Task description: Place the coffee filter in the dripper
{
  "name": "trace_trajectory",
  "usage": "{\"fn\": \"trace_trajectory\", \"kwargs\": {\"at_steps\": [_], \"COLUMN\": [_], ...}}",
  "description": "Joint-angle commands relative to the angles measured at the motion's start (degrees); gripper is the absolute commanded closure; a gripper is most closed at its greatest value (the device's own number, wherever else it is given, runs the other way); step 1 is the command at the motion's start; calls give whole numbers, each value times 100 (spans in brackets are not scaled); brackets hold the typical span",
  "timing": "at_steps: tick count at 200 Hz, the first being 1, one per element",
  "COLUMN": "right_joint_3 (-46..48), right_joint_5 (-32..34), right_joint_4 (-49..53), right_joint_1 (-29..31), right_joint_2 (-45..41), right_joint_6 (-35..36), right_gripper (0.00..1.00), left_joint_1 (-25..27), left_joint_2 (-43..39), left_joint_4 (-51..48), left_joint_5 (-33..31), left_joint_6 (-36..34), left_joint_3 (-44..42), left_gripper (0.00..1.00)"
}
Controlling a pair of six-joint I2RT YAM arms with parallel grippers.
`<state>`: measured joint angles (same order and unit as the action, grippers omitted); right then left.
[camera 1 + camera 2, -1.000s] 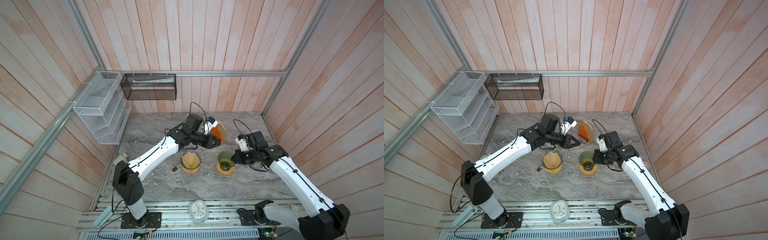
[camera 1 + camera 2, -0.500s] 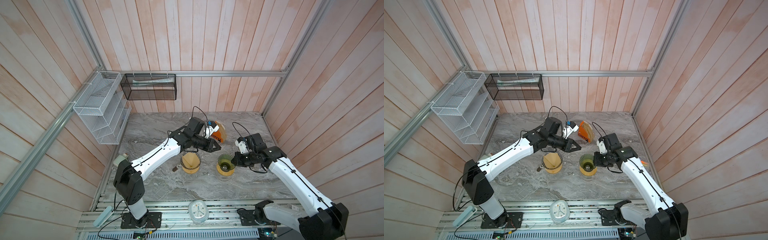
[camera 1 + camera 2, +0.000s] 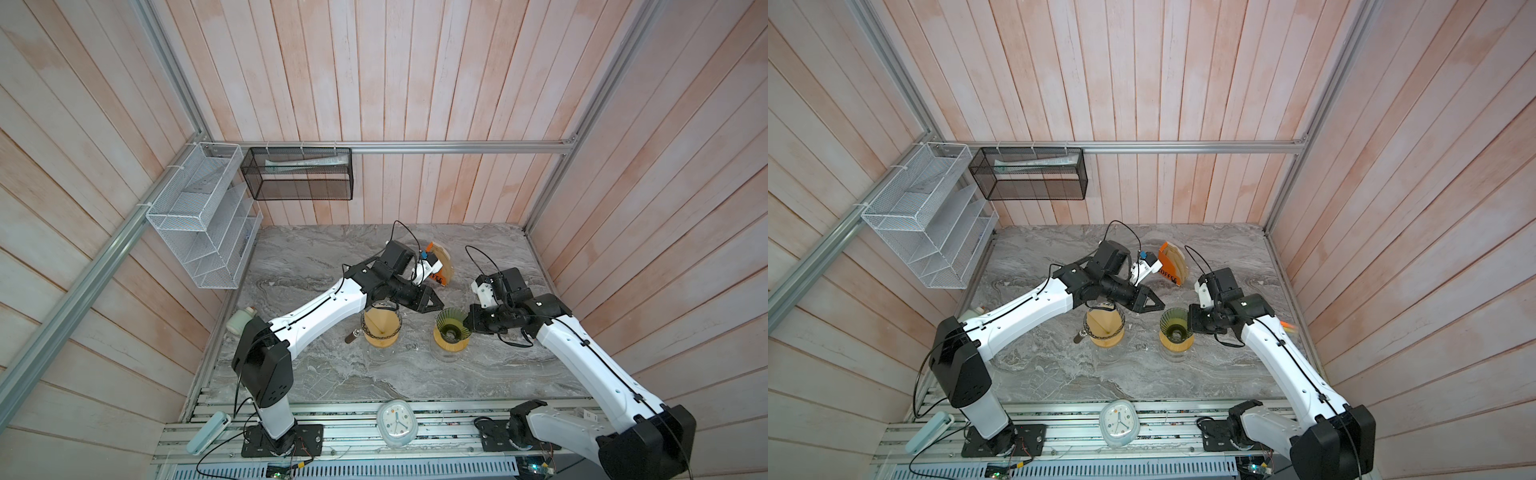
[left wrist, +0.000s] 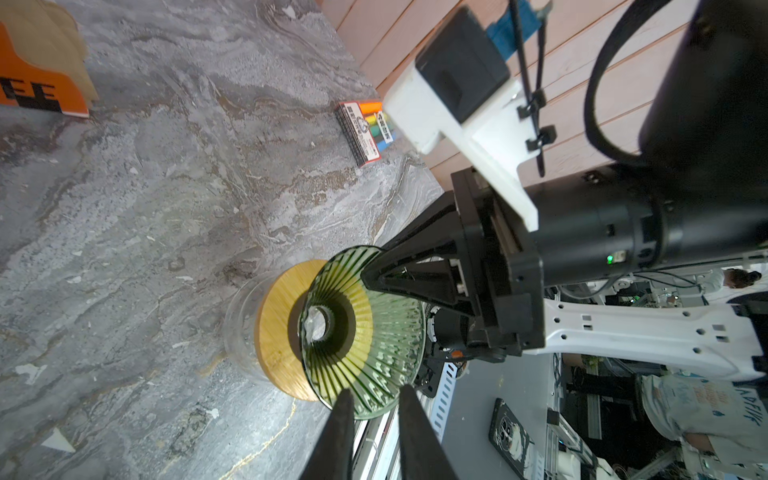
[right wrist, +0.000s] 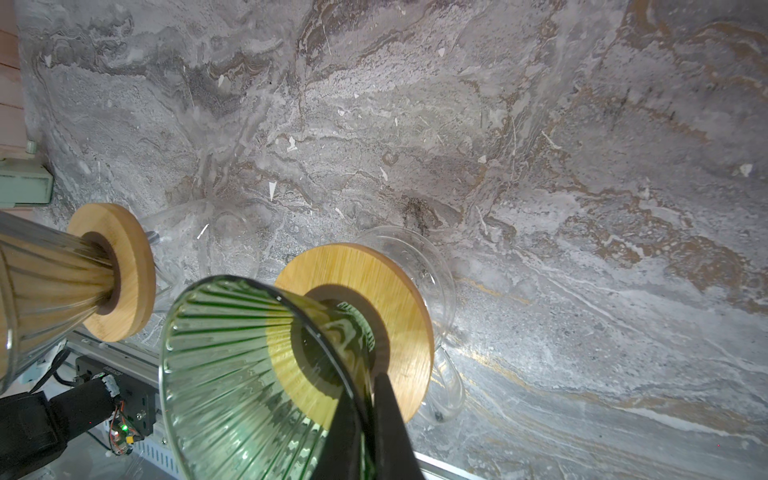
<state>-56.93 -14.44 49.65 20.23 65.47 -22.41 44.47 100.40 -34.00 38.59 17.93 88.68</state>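
Right end effector (image 3: 468, 323): clamped on the rim of the green dripper (image 3: 451, 321). That dripper stands upright on a wooden collar on the worktop (image 3: 316, 257).

Left end effector (image 3: 437, 306): hovers between the two drippers, fingers slightly parted and empty.

One brown coffee filter (image 3: 376, 325) sits inside the clear dripper (image 3: 395, 322), just beside the green one. More filters stand in the orange holder (image 3: 437, 274) behind.

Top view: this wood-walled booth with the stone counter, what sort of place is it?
Likely a mock coffee corner built as a robot test cell: a marble-look counter holds a green dripper and a clear dripper, with an orange filter box behind, all inside aluminium framing.
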Motion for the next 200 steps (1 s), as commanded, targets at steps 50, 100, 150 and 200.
{"fn": "trace_trajectory", "kwargs": {"at_steps": [50,100,150,200], "right_joint_3": [165,224,254,284], "right_joint_5": [-44,-77,-108,-143], "right_joint_4": [-236,-318,-333,-386], "right_joint_1": [37,39,36,34], "right_joint_2": [54,53,45,89], "right_joint_6": [-9,-45,-30,-27], "right_gripper": [99,99,99,99], "left_joint_1": [43,63,122,132], "left_joint_2": [285,412,710,986], "left_joint_4": [-807,-956,-1047,-1156], "left_joint_5": [-431,-524,-622,-730], "left_joint_6": [-446,-545,-615,-682], "left_joint_3": [238,435,801,1081], "left_gripper": [70,71,73,82]}}
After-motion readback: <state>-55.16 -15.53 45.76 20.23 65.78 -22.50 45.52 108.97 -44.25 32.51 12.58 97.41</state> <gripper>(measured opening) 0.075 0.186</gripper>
